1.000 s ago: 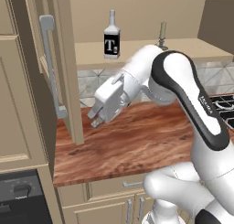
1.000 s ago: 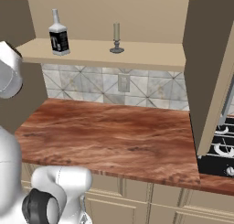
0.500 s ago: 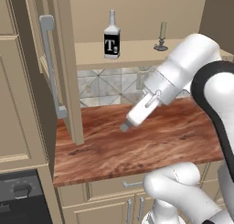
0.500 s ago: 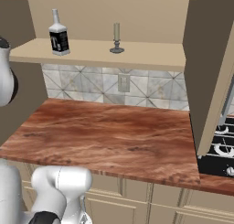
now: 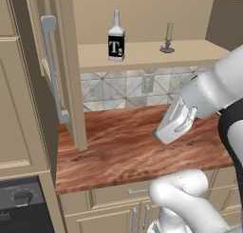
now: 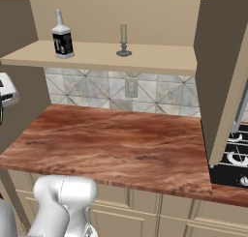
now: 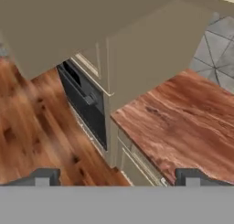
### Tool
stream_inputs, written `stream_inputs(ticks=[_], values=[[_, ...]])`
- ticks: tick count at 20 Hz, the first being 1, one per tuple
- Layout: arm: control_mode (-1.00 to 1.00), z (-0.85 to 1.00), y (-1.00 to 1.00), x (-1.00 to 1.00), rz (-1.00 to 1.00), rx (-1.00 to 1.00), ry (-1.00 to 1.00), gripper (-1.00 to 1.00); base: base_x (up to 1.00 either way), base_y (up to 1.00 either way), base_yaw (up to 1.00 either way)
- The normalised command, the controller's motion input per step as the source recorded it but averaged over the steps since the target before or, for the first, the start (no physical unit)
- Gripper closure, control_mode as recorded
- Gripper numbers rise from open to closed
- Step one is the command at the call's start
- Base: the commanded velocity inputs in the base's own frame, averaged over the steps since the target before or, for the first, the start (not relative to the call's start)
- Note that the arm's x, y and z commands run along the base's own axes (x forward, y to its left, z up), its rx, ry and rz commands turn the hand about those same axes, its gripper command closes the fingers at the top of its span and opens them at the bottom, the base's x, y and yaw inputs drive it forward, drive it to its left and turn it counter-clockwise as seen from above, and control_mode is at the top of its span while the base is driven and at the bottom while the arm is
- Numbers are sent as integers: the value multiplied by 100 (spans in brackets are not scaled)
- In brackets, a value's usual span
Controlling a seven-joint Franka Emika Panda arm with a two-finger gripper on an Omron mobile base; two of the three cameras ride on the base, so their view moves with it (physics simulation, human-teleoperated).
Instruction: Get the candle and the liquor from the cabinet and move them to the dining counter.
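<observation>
Gripper [image 7: 117,177] fingers are spread wide, nothing held, aimed at floor and counter edge; liquor [image 5: 116,37] and candle [image 5: 167,38] are seen upright on the cabinet [image 5: 142,53] shelf; a hasty reach could topple either.

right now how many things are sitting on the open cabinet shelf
2. The liquor stands toward the left of the shelf; the candle stands apart to its right. The open door may hide more.
</observation>
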Motion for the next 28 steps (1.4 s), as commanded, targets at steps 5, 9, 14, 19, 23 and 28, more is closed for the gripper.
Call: stream_inputs(ticks=[5,9,14,19,23,28], values=[[-100,9,-31,19,-28,-9,-35,-100,0,0,0],[-100,21,-15,24,-29,-2,-33,-100,0,0,0],[-100,25,-5,27,-27,0,-29,-100,0,0,0],[-100,31,-1,32,-25,0,-22,-100,0,0,0],[-100,38,-2,27,-21,1,-19,-100,0,0,0],[-100,47,-13,5,-14,4,-18,-100,0,0,0]])
